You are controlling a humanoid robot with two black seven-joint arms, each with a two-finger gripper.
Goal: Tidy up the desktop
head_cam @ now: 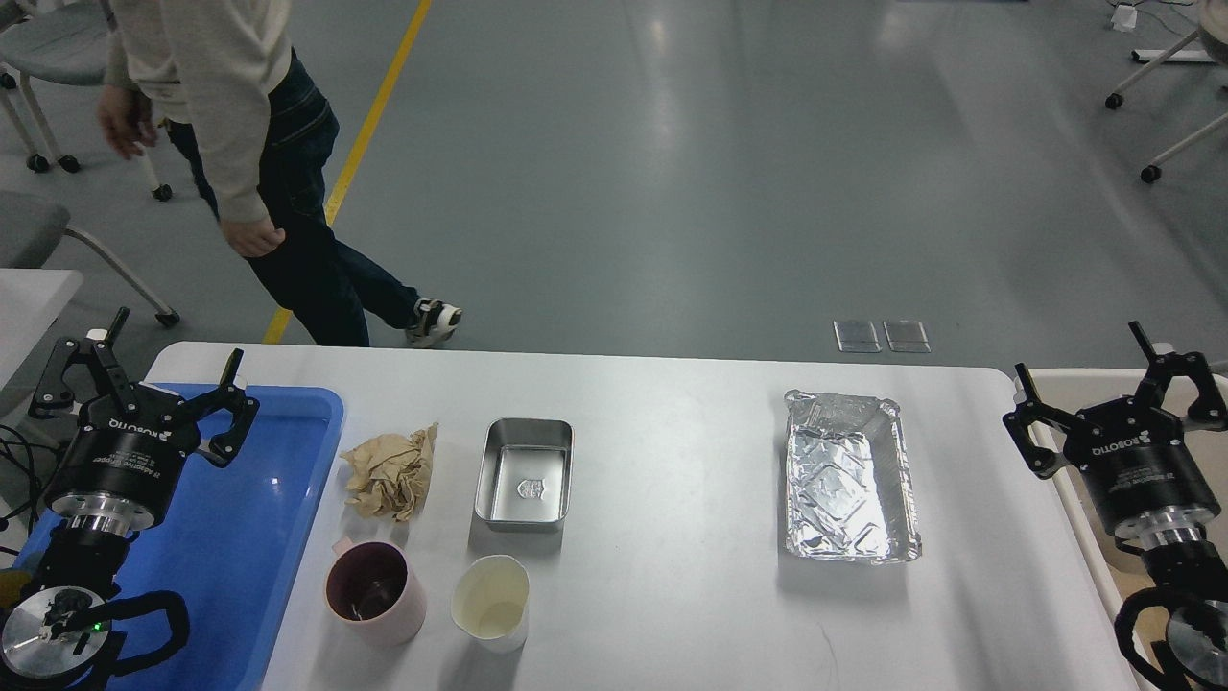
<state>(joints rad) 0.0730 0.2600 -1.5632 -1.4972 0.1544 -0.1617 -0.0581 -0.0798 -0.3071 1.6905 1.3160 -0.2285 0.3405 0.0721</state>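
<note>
The worktop [672, 451], white with rounded corners, fills the lower view from the blue tray [259, 537] at its left end to the cream bin [1084, 499] at its right. On it sit a foil tray [849, 475] to the right, a steel tin [526, 473] near the middle, crumpled brown paper [391, 472], a pink mug [376, 592] and a cream cup [491, 603]. The left gripper [144, 369] hangs over the blue tray, fingers wide and empty. The right gripper [1113, 369] hangs over the bin, fingers likewise wide.

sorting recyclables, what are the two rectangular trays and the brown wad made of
Right tray: thin aluminium foil, crinkled and bright. Centre tin: likely stainless steel, smooth brushed walls with rounded corners. Brown wad: crumpled kraft-type paper, matte with sharp creases.
</note>
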